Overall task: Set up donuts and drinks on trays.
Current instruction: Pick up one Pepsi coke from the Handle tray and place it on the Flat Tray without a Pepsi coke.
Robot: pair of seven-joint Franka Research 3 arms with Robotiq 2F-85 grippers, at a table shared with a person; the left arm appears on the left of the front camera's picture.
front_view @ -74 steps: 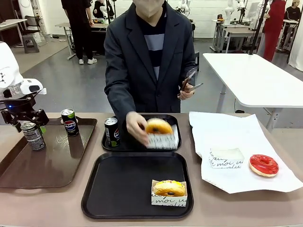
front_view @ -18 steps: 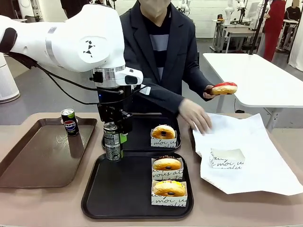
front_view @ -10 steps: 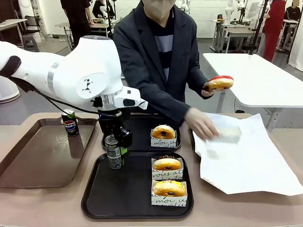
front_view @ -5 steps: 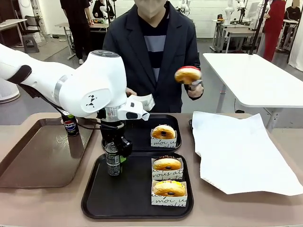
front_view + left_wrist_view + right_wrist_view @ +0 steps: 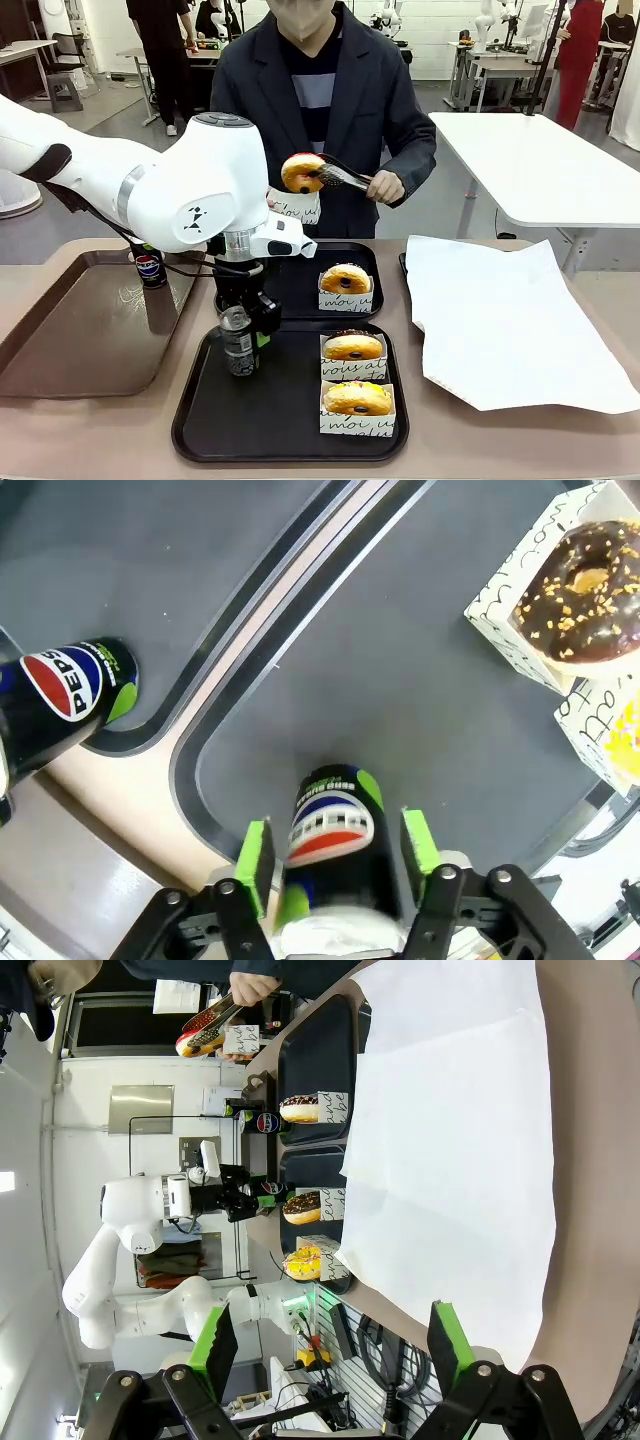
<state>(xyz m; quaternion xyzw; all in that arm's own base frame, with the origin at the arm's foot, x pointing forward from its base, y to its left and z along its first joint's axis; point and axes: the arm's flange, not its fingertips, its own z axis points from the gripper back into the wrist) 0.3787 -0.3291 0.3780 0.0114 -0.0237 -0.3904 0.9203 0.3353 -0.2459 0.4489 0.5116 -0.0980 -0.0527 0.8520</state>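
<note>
Robot's left gripper (image 5: pixel 241 333) stands over a slim black Pepsi can with a silver top (image 5: pixel 237 352), which sits upright at about ten o'clock on the nearer black plastic tray with rounded corners (image 5: pixel 192 405). In the left wrist view the green pads flank the can with a sliver of gap on each side, so the jaws are parted and not pinching it. On the same tray, a chocolate-glazed ring donut in a small white paper box with script print (image 5: pixel 353 349) lies at about two o'clock. A yellow-glazed ring donut in a matching white box (image 5: pixel 358 399) lies at about four o'clock, just beside the first. Directly beyond, at twelve o'clock from the near tray, the second matching black tray (image 5: pixel 296 292) carries a boxed donut with chocolate glaze (image 5: pixel 345 279) at its three o'clock side. Across the table, a person in a dark jacket grips metal tongs in one hand (image 5: pixel 385 187), holding a red-glazed ring donut (image 5: pixel 302 173) in the air above a small white printed box (image 5: pixel 296 208) held just beneath it. At nine o'clock from the black trays lies a brown rectangular tray (image 5: pixel 60 345), with a second black Pepsi can (image 5: pixel 148 269) standing at its far right corner, partly behind the white arm. A large white paper sheet (image 5: pixel 505 320) lies at three o'clock. The right gripper (image 5: pixel 331 1345) hangs well apart from the trays with its fingers spread wide and nothing between them.
</note>
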